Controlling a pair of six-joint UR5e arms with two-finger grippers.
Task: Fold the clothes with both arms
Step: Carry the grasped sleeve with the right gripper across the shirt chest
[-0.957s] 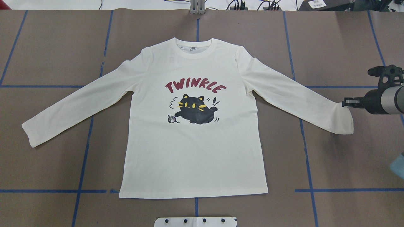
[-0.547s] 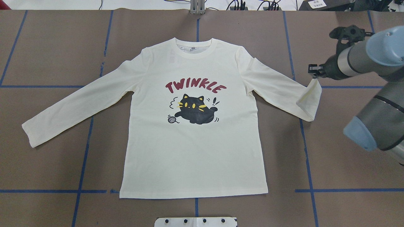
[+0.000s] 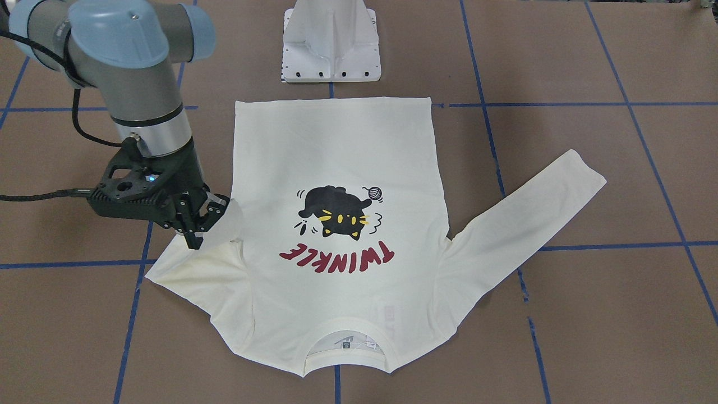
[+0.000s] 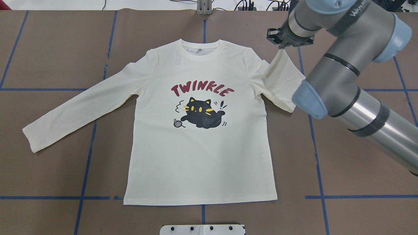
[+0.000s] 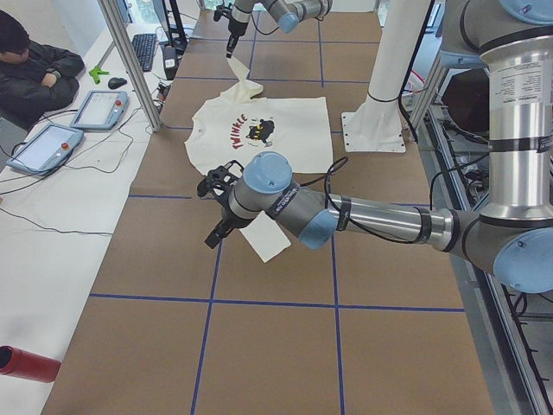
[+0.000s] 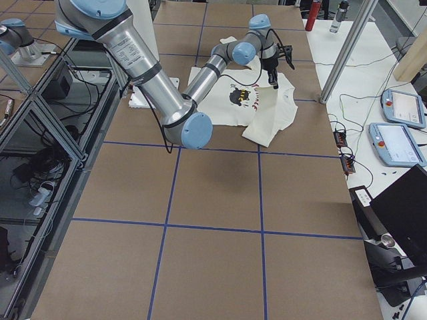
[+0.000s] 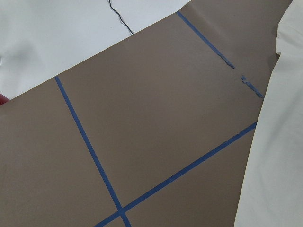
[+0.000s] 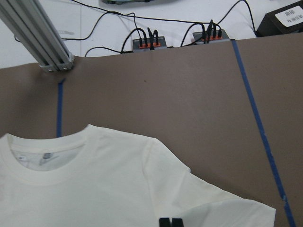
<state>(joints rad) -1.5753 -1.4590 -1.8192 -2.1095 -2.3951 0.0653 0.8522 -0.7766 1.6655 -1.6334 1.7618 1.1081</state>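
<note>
The cream T-shirt [image 4: 196,156] lies flat, print up, collar at the far edge; it also shows in the front view [image 3: 336,151]. My right gripper [image 4: 280,45] is shut on the right sleeve's cuff [image 4: 281,57] and holds it lifted near the right shoulder, so the sleeve is doubled back on itself [image 3: 190,275]. It shows in the front view too [image 3: 196,227]. The left sleeve [image 4: 75,111] lies stretched out flat. My left gripper [image 5: 216,229] shows only in the exterior left view, over the left cuff [image 5: 270,240]; I cannot tell if it is open or shut.
The white pedestal base [image 3: 331,45] stands by the shirt's hem. Blue tape lines [image 4: 315,156] cross the brown table. An aluminium post [image 8: 38,38] and cable plugs [image 8: 147,42] sit at the far edge. An operator [image 5: 34,69] sits by tablets [image 5: 99,108].
My right gripper has carried the right cuff up and inward from the table's right side to near the shoulder. The sleeve has folded back over itself. The rest of the shirt has not moved.
</note>
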